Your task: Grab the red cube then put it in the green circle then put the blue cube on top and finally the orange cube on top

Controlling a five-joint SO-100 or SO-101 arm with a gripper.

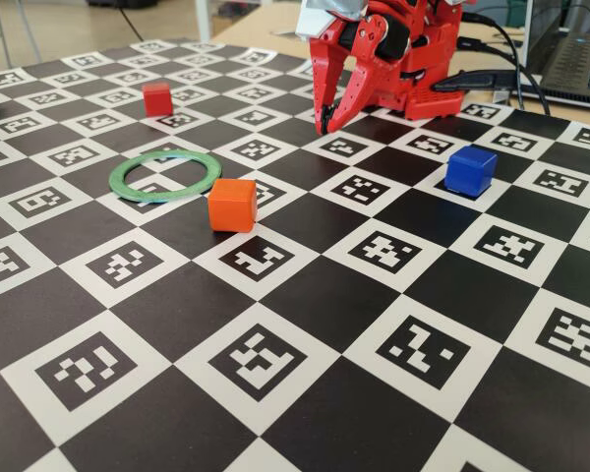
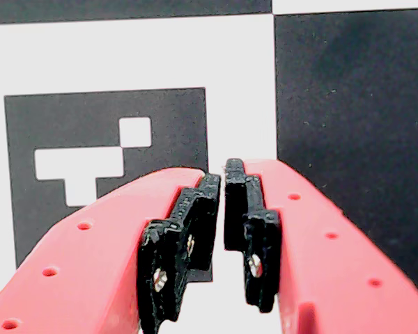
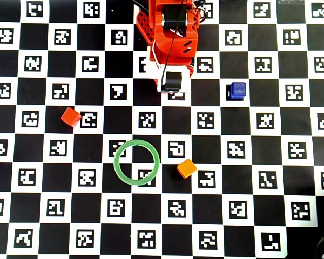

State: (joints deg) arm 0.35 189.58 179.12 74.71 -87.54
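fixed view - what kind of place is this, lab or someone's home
Probably a robotics lab or workshop bench, though a home setup can't be ruled out. The table is covered by a checkerboard of printed fiducial markers, a red robot arm ends in a gripper near its far edge, and a laptop with cables sits behind.

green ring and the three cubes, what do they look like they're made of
The green ring looks like thin flat plastic or card: it lies flush on the board with a dull, slightly streaky surface. The red cube, orange cube and blue cube look like solid painted wood or matte plastic: even colour, crisp edges, no shine. The pictures cannot settle which.
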